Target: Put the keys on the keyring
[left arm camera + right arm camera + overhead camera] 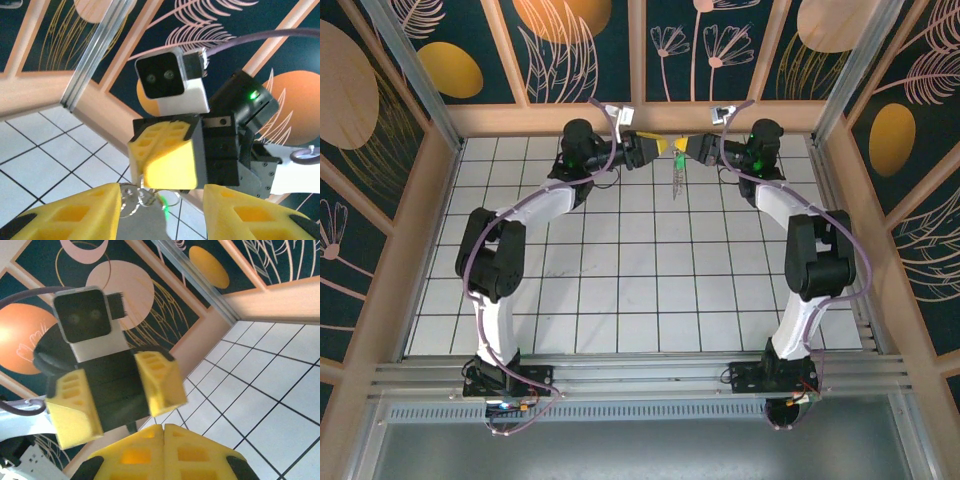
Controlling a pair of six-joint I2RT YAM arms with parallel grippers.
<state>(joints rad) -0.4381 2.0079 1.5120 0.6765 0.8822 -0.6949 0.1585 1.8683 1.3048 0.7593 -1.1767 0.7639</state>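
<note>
- Two pincers meet tip to tip: your left gripper (662, 147) stands spread, nothing between its pads, facing the right one.
- Right gripper (682, 149) is pressed together and appears to pinch the ring's top, the rest dangling under its tips.
- Ring (145, 196): thin stiff wire, probably light, slippery and prone to swing. Take it on a plain stretch just under the right tips.
- Key (163, 202): small and light, hanging beside the ring below those tips. Grip its green head, not the slick blade.
</note>
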